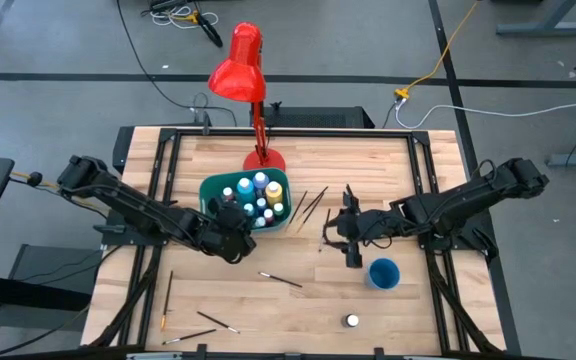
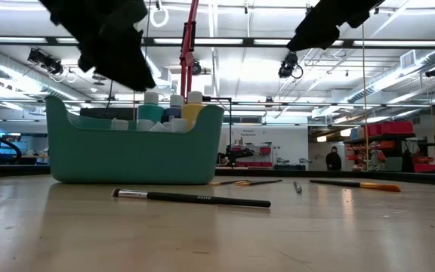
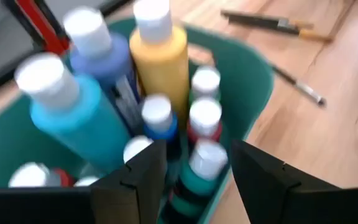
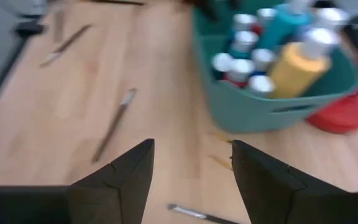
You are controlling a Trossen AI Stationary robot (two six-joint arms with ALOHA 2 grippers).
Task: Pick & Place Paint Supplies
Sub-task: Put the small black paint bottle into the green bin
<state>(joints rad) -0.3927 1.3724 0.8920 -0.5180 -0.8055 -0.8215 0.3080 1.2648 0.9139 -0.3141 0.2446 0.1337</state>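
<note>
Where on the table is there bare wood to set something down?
Free: the strip between the teal bin and the red lamp's base on one side and the table's left rail; also centre front, between the brush and the white-capped bottle. Crowded: bin's right, brushes.

Below my black left pincer (image 3: 191, 177): teal rectangular plastic bin (image 3: 257, 81) with white-capped yellow paint bottle (image 3: 161, 59), teal bottle (image 3: 79, 121), blue bottle (image 3: 101, 53). Red lamp (image 1: 238, 65). Pale wood tabletop (image 1: 308, 300).

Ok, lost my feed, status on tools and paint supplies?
Left tool open over bin, above a teal bottle. Right tool open, empty, near blue cup. Brushes still on table. Nothing blocking.
</note>
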